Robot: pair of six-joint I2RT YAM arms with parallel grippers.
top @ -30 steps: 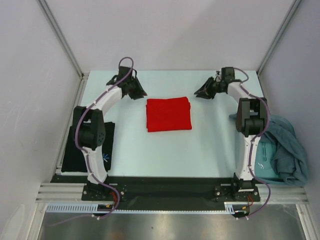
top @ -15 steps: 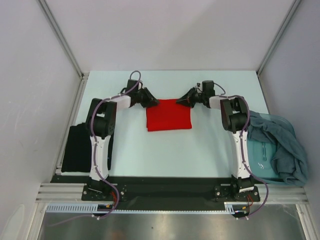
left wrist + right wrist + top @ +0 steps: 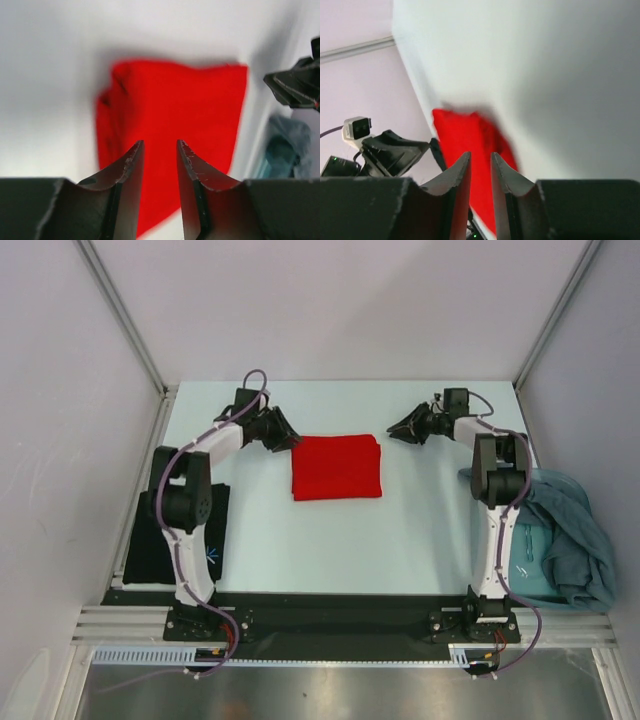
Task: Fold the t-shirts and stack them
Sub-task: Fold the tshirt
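A folded red t-shirt (image 3: 337, 468) lies flat in the middle of the table. My left gripper (image 3: 288, 437) hovers just off its far left corner, partly open and empty; in the left wrist view (image 3: 157, 145) the red shirt (image 3: 175, 105) lies beyond the fingertips. My right gripper (image 3: 396, 429) is off the far right corner, a little farther away, with a narrow gap and empty; its wrist view (image 3: 481, 156) shows the red shirt (image 3: 465, 137) ahead. A black t-shirt (image 3: 148, 540) with a starburst print lies at the left edge, partly behind the left arm.
A heap of teal-grey shirts (image 3: 572, 535) lies at the table's right edge, beside the right arm. Grey walls and metal rails close in the table at the left, right and far sides.
Half a second ago both grippers were at the red shirt's far corners. Both have since drawn back outward, the right one farther. The red shirt lies as before.
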